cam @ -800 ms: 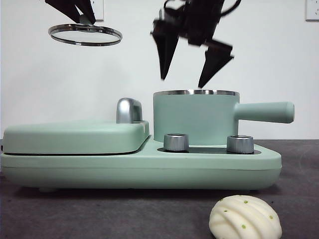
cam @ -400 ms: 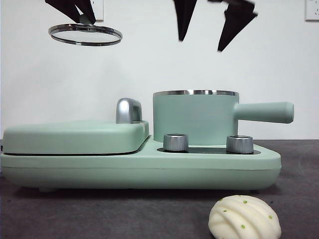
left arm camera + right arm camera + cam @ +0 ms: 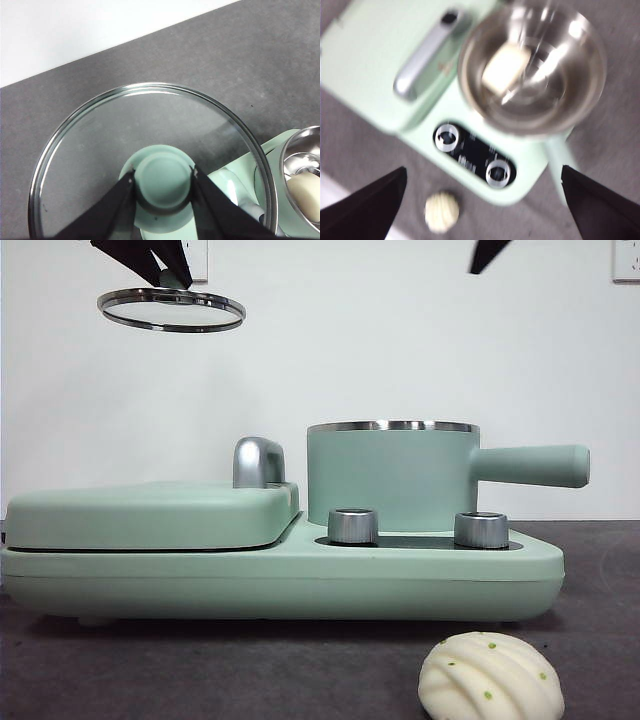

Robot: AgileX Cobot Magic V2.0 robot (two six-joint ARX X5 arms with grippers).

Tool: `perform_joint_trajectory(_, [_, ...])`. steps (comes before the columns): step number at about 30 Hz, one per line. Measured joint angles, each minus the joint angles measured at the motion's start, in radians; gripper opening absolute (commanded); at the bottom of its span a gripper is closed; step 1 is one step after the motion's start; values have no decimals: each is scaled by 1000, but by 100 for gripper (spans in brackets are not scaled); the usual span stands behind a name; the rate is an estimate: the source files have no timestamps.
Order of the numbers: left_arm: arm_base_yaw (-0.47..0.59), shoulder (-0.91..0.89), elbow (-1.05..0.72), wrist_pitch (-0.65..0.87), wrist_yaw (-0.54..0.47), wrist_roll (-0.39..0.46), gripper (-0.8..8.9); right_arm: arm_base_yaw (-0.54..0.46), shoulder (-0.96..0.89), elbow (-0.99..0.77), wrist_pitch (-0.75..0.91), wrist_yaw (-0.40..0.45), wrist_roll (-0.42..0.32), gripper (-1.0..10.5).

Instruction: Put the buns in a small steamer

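With one smooth bun [image 3: 506, 68] already in the small steamer [image 3: 390, 478], I see my right gripper [image 3: 482, 200] spread wide and empty, high above; ridged bun [image 3: 491, 678] lies below it, near side. Left gripper [image 3: 164, 197] clamps the lid [image 3: 150, 150] knob, far left.

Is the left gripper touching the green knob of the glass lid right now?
Touching. The left wrist view shows the left gripper with both black jaws pressed against the sides of the round green knob of the steel-rimmed glass lid, no gap visible.
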Motion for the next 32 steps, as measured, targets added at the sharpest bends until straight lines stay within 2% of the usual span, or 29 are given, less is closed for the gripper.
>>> perform_joint_trajectory(4, [0, 0, 0, 0, 0, 0, 17, 38, -144, -203, 20, -1, 21, 492])
perform_joint_trajectory(7, [-1, 0, 0, 0, 0, 0, 17, 68, -261, -361, 107, -2, 68, 492])
perform_joint_trajectory(12, [-3, 0, 0, 0, 0, -3, 17, 127, -395, -599, 159, -2, 159, 492])
perform_joint_trajectory(18, [-8, 0, 0, 0, 1, -3, 17, 200, -419, -800, 242, -3, 196, 492])
perform_joint_trajectory(24, [-7, 0, 0, 0, 0, -3, 17, 263, -418, -966, 451, -6, 207, 491])
perform_joint_trajectory(32, [-7, 0, 0, 0, 1, -3, 17, 291, -383, -1067, 606, -6, 220, 491])
